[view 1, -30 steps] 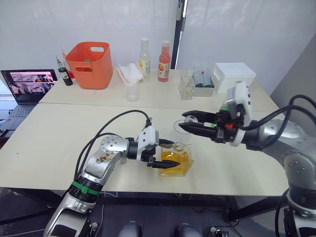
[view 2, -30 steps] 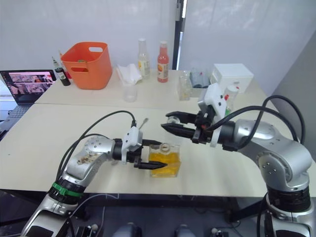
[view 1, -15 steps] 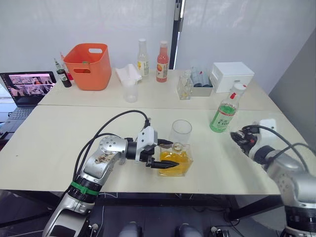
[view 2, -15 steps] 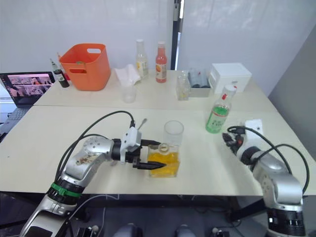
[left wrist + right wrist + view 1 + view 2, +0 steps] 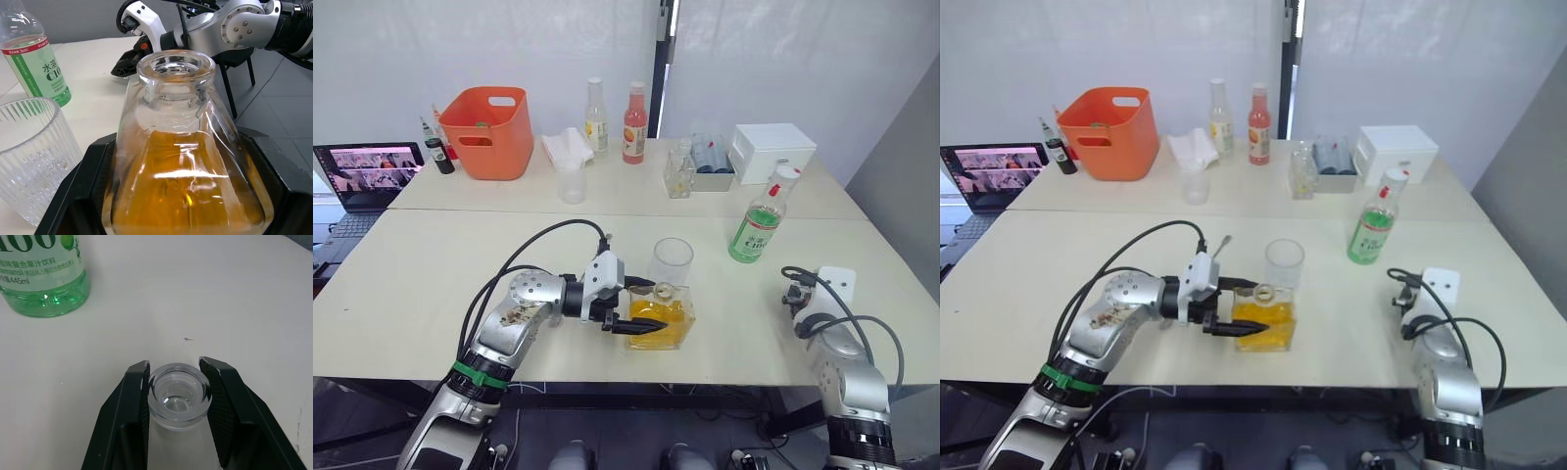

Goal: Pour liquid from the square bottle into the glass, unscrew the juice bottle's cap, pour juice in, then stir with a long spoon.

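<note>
The left gripper [image 5: 641, 316] has its two black fingers [image 5: 83, 196] set wide around the square bottle [image 5: 662, 318], a squat clear glass bottle with flat angular sides and orange-yellow liquid, one finger against each flank of its body, so the bottle is clasped as it stands upright on the white table [image 5: 431, 284]. The neck of the bottle is open at the top. Just beyond the gripper's fingertips and a little toward the far side of the bottle stands the glass [image 5: 672, 264], a short clear ribbed tumbler, close beside the bottle; whether the two touch I cannot tell.

The right gripper [image 5: 176, 396], low over the table near its right-hand edge, has its fingers [image 5: 134, 401] drawn in on a small round clear glass stopper [image 5: 179, 395], which sits between the two pads with both touching its rim. Ahead of this gripper and off to its left side stands the juice bottle [image 5: 760, 225], a tall clear green bottle with a white label printed in green, upright on the table and well apart from the fingers. Its cap [image 5: 785, 173], small, round and white with a red mark, is on the neck.

Well beyond both grippers, at the far side of the table, stand an orange plastic basket [image 5: 491, 130], a red-orange bottle [image 5: 633, 122], a pale yellow bottle [image 5: 598, 117] and a white box [image 5: 773, 152].
</note>
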### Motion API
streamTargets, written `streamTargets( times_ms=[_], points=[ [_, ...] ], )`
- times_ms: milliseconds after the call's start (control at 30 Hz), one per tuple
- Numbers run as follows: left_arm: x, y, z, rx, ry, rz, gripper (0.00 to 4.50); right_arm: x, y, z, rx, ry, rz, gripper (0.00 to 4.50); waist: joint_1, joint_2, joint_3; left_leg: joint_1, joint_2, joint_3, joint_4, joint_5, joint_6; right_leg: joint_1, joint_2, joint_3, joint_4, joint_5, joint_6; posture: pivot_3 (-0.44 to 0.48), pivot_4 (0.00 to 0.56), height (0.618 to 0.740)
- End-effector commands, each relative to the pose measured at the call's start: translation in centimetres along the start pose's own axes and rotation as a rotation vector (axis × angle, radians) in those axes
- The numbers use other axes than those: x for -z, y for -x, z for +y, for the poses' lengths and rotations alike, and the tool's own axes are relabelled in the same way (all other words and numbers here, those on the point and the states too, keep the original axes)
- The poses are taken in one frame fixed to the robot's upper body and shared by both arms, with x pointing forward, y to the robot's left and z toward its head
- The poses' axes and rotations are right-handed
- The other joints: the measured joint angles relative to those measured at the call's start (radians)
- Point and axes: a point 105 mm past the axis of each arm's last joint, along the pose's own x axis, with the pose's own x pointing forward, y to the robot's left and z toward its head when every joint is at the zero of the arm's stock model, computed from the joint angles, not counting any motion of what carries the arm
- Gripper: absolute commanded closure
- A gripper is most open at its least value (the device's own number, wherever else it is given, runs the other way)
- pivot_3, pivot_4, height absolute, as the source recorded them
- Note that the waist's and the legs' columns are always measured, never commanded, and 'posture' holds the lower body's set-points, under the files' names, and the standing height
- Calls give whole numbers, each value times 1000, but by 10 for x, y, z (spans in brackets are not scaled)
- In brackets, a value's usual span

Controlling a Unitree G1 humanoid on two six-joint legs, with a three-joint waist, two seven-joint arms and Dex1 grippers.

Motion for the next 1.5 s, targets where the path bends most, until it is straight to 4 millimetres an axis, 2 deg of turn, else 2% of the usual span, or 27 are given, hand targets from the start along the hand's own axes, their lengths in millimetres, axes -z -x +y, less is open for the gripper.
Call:
streamTargets(
  times_ms=[33,167,233,467,600,767,933,1033,1167,1267,1500],
  points=[
    [3,1,2,0,-3,23,1714,-8,-1,-8,30,-1,-41,3420,0,0,0,0,0,0,0,0,0,0,0,0,0,0,0,0,150,715],
    [4,1,3,-4,-2,25,1714,-8,-2,-7,22,-10,-46,3420,-1,0,0,0,0,0,0,0,0,0,0,0,0,0,0,0,150,715],
    [4,1,4,-5,-3,26,1714,-8,-3,-6,15,-17,-46,2347,-1,0,0,1,0,0,0,0,0,1,0,0,0,0,0,0,150,715],
    [1,1,7,-6,-7,24,1714,-11,-3,-4,-1,-31,-56,10,-2,0,0,0,0,0,0,0,0,0,0,0,0,0,0,0,150,715],
    [0,1,8,-8,-8,25,1714,-19,-1,-10,15,-51,-93,0,-2,0,0,0,0,0,0,0,0,0,0,0,0,0,0,0,150,715],
    [-1,1,1,21,5,-9,1714,-44,8,-15,-12,-69,-187,0,-3,0,0,0,0,0,0,0,0,0,0,0,0,0,0,0,150,715],
    [-4,2,-2,27,-2,-36,1714,-66,26,-11,-140,-46,-265,0,-4,1,0,0,0,0,0,0,0,0,0,0,0,0,0,0,150,715],
    [-12,8,0,25,-1,-74,1714,-83,42,5,-306,11,-321,0,-7,1,0,0,0,0,-1,0,0,0,0,0,0,0,0,0,150,715],
    [-20,17,3,10,-2,-104,1714,-90,65,34,-570,74,-321,0,-15,1,1,0,1,0,-2,0,0,-1,1,1,0,0,0,0,150,715],
    [-24,26,3,7,-5,-110,1714,-85,83,54,-749,106,-286,0,-16,1,1,0,1,0,-3,0,0,-1,2,1,-1,0,0,0,150,715],
    [-36,55,12,-71,-2,-113,1714,-64,105,87,-957,144,-212,0,-13,1,1,-1,1,0,-3,0,0,-2,1,0,-1,0,0,0,150,715]
  ],
)
